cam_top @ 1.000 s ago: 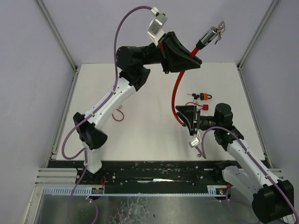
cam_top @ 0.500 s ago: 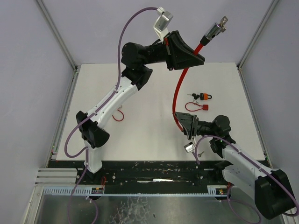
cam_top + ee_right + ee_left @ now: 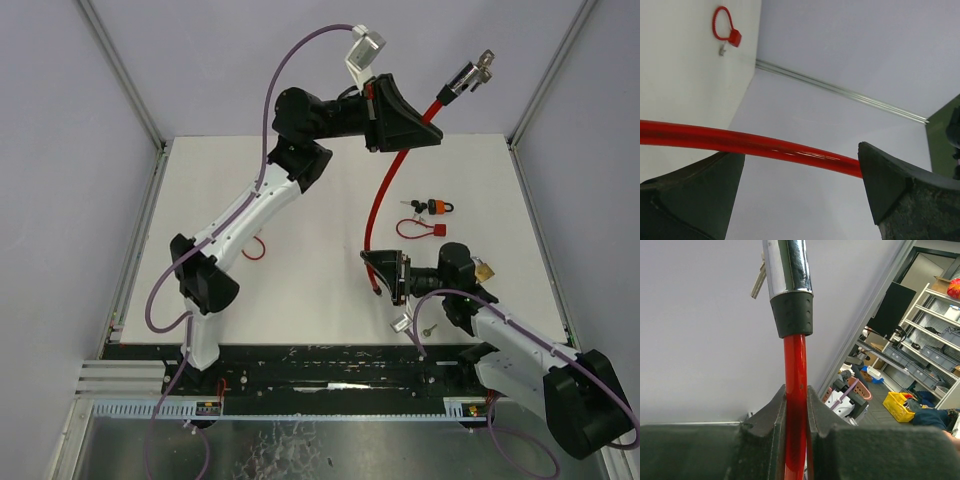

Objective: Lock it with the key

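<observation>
Left gripper pinches the red cable lock; key above.

The chrome lock barrel ran off the left wrist view's top edge, only a sliver of key showing behind it. In the right wrist view the red cable left the frame leftward and vanished behind a finger. Bits beside the padlock were keys.
</observation>
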Robot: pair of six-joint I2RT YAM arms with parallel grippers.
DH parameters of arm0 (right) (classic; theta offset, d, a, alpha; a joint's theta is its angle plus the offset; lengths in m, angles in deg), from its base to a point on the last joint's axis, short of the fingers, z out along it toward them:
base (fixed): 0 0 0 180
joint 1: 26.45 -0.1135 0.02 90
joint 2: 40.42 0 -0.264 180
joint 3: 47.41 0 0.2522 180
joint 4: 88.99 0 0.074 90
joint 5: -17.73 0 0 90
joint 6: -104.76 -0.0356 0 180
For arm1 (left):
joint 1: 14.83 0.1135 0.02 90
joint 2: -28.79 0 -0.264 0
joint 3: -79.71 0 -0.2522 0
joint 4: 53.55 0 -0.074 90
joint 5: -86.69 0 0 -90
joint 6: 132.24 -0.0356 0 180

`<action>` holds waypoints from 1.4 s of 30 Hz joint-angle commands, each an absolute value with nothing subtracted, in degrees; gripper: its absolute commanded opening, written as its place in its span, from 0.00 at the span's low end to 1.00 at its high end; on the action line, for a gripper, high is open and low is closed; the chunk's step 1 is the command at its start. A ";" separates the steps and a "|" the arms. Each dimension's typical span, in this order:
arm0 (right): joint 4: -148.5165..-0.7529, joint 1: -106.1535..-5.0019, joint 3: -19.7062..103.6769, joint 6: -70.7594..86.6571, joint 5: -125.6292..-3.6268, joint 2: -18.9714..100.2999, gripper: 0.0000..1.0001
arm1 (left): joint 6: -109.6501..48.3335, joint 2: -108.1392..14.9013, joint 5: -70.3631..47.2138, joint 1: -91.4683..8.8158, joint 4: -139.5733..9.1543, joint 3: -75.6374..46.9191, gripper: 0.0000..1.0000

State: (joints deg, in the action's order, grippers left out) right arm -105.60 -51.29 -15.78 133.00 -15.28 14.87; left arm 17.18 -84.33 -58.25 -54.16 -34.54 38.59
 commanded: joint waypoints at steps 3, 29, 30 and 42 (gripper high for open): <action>-100.04 -54.99 -15.48 167.85 -18.67 17.87 0.97 | 20.38 -86.14 -57.67 -54.47 -32.15 42.98 0.00; -110.81 -63.36 -17.64 161.71 -26.96 27.64 0.35 | 24.13 -87.01 -59.68 -52.53 -23.47 40.56 0.00; -110.57 -63.44 -17.69 160.66 -26.81 26.92 0.30 | 24.31 -86.62 -59.67 -52.10 -22.36 39.46 0.00; -104.19 -63.63 -17.39 110.71 -23.15 9.14 0.04 | 21.56 -82.70 -59.71 -46.37 0.60 20.30 0.00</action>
